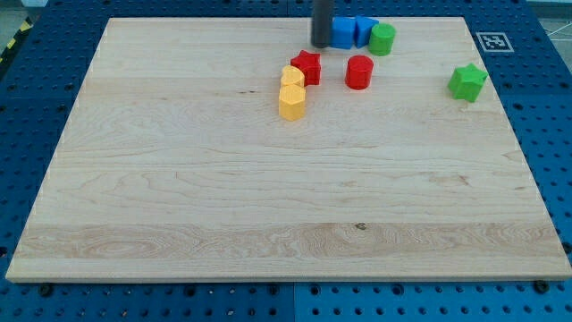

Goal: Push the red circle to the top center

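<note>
Red circle [358,72] sits on the table [223,197] near the top center, just right of the red star [307,66], apart from it. No readable writing; only a black-and-white square marker [492,41] off the table's top right corner. Rod comes down upright from the view's top; my tip [321,44] rests just left of the blue blocks [352,32], above the red star, up-left of the red circle. No hand on this rig. Green cylinder [382,39] touches the blue blocks' right side. Two yellow blocks [291,92] lie beside the red star. Green star [466,81] far right.
</note>
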Action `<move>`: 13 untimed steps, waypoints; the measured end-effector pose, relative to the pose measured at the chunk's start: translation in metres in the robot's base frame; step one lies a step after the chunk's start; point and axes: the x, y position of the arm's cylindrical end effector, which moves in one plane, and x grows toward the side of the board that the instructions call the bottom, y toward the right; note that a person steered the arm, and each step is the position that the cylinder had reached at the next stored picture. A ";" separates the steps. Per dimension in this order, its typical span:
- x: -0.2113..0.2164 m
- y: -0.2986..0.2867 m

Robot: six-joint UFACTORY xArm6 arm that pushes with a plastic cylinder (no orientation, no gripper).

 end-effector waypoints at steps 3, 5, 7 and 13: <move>0.028 0.071; 0.119 0.071; 0.119 0.058; 0.065 -0.007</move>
